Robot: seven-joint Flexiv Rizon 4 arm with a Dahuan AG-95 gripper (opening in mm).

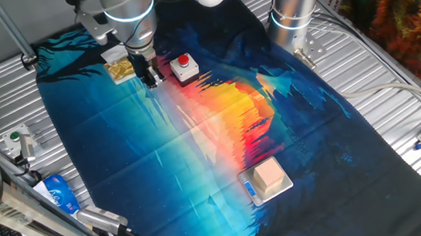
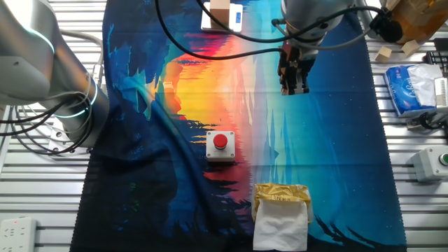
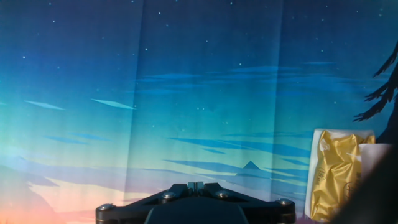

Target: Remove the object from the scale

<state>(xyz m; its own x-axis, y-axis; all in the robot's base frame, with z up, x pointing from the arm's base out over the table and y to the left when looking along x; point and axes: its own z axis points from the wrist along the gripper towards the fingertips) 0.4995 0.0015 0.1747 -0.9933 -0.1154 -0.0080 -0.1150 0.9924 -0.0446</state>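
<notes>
Block [image 1: 271,175] atop scale [image 1: 253,192], hand [image 1: 151,80] far off, fingers together, holding nothing

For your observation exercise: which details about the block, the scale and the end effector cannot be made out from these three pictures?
- Scale display reading: too small in one fixed view.
- Block and scale: cut off by the top edge in the other fixed view.
- End effector: shut, but finger detail is unclear, small and dark in both fixed views; the hand view shows only its base, no fingertips.
- Block and scale: absent from the hand view.
</notes>
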